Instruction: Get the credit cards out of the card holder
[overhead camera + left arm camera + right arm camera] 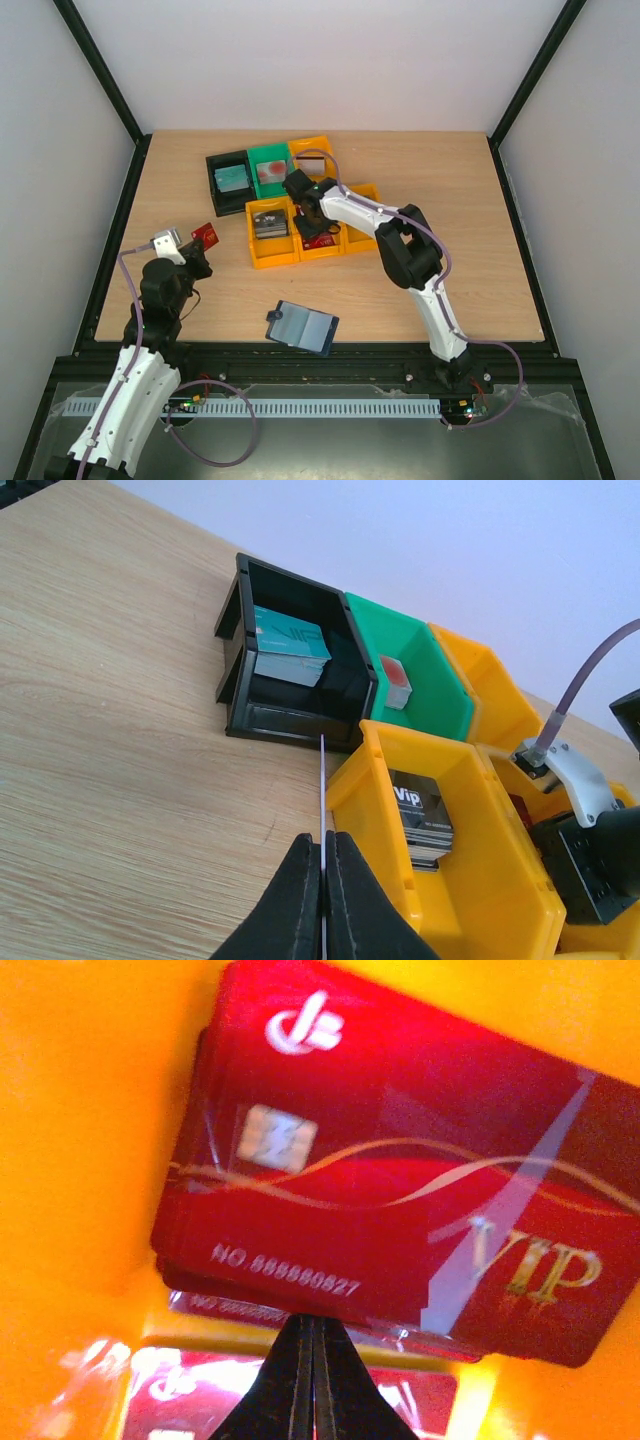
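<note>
One red credit card (205, 236) is out and in the air at the table's left side. It is pinched at one end between the pressed-together fingers of the left gripper (323, 842). In the left wrist view it shows only as a thin pale edge, upright. Card holder (303, 328) lies unfolded on the table (470, 250) near the front edge, between the two arm bases, grey-blue inside up, closing tab on its left. Whether any card sits in its slots, cannot tell at this size. Handling, as a judgement: cards are light, stiff, thin and slick, so best taken by an exposed edge, since one lying flat offers little purchase. The holder looks soft and light and would likely slide or lift unless pinned while a card is drawn. Right gripper (312, 1332) is down inside the middle orange bin (322, 254) of the front row, fingers pressed together, tips just over a stack of red VIP cards (400, 1190). Nothing shows clearly between those fingers. Other containers: black bin (300, 725) holds teal cards (290, 648). Green bin (445, 695) beside it holds a small stack with a red top (396, 683). Left orange bin (375, 800), in front of those two, holds dark VIP cards (425, 820).
</note>
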{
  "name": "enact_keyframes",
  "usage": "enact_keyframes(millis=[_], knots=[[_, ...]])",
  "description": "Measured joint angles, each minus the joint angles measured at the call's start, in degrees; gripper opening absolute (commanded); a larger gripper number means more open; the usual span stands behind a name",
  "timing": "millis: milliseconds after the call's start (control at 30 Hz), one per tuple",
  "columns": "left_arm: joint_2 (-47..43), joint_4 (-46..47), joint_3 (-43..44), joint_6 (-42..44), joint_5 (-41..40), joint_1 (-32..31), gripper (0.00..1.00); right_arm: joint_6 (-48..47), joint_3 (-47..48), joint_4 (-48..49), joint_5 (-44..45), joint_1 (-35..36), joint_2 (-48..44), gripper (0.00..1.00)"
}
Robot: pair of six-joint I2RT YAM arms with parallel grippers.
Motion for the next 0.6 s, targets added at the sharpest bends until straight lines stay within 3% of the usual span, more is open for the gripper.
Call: enact_keyframes(millis=[400, 600], knots=[[0.0, 0.0, 0.0, 0.0, -0.3, 0.1, 0.02, 1.6, -5.9, 9.2, 4.2, -0.5, -2.4, 0.02], [-0.1, 0.0, 0.0, 0.0, -0.3, 0.1, 0.02, 0.4, -7.8, 11.9, 1.6, -0.5, -4.5, 0.02]])
